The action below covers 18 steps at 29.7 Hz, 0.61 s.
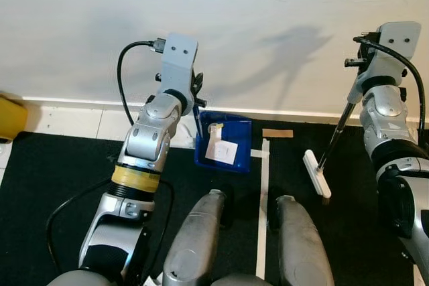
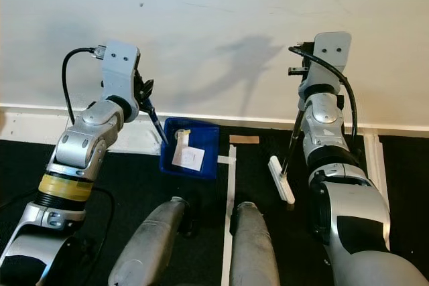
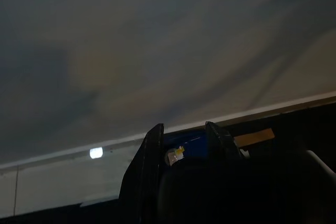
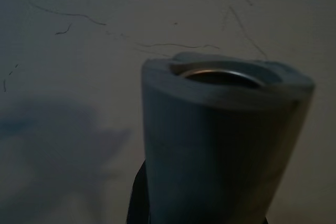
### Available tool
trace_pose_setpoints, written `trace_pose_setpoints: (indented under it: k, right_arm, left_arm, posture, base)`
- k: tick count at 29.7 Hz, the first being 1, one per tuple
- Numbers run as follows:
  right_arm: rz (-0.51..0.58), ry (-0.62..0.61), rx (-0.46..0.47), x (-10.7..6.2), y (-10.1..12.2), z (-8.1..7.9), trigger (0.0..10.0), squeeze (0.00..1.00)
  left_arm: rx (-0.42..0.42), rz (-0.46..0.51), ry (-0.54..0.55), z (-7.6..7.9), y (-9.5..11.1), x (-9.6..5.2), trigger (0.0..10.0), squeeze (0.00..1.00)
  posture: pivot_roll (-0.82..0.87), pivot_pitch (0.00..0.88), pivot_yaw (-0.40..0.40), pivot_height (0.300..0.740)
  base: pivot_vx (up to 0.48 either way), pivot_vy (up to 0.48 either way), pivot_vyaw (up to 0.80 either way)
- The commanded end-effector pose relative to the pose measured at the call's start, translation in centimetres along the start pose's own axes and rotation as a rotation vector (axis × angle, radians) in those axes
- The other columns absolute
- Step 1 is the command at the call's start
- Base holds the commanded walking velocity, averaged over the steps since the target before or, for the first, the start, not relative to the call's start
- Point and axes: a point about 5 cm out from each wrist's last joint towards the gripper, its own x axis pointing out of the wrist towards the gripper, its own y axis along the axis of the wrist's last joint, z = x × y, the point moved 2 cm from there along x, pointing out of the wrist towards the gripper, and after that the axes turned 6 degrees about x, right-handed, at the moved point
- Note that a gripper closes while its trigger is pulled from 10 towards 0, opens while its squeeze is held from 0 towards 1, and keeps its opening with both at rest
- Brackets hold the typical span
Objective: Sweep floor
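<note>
A blue dustpan (image 1: 228,132) rests on the black floor near the wall, with white paper scraps (image 1: 222,151) lying in it. Its thin dark handle rises to my left gripper (image 1: 198,100), which is shut on it. In the left wrist view the dustpan (image 3: 185,144) shows between the two black fingers (image 3: 148,171). My right gripper (image 1: 354,93) is shut on the broom's slim handle (image 1: 335,135). The white brush head (image 1: 316,173) touches the floor to the right of the dustpan. The grey top of the handle (image 4: 226,129) stands close in the right wrist view.
A white wall and baseboard (image 1: 80,103) run across the back. A brown strip (image 1: 277,133) lies on the floor by the wall. A white tape line (image 1: 263,199) runs between my legs. A yellow object (image 1: 10,117) sits at the far left.
</note>
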Motion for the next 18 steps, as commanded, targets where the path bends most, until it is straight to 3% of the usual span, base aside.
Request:
trace_pose_setpoints:
  k: [1, 8, 10, 18]
  right_arm:
    - [0.013, -0.002, -0.024, 0.0, 0.2, 0.3, 10.0, 0.00]
    - [0.062, -0.003, -0.048, 0.4, 1.4, 0.4, 10.0, 0.00]
    - [0.081, -0.007, -0.049, 0.6, 1.9, 0.5, 10.0, 0.00]
    - [0.098, -0.019, -0.062, 0.7, 2.4, 1.0, 10.0, 0.00]
  left_arm:
    - [-0.044, -0.101, -0.055, 1.7, -2.2, 0.0, 10.0, 0.00]
    - [-0.010, -0.064, -0.109, 3.4, -0.6, 0.4, 10.0, 0.00]
    - [0.035, -0.046, -0.132, 4.3, 0.1, 0.2, 10.0, 0.00]
    - [0.046, -0.078, -0.108, 5.0, -0.2, 0.5, 10.0, 0.00]
  posture:
    - [0.11, 0.356, 0.100, 0.740]
    - [0.11, 0.359, 0.103, 0.740]
    - [0.11, 0.357, 0.106, 0.740]
    - [0.10, 0.357, 0.106, 0.740]
  base:
    - [0.000, 0.000, 0.00]
    - [0.000, 0.000, 0.00]
    - [0.000, 0.000, 0.00]
    - [0.000, 0.000, 0.00]
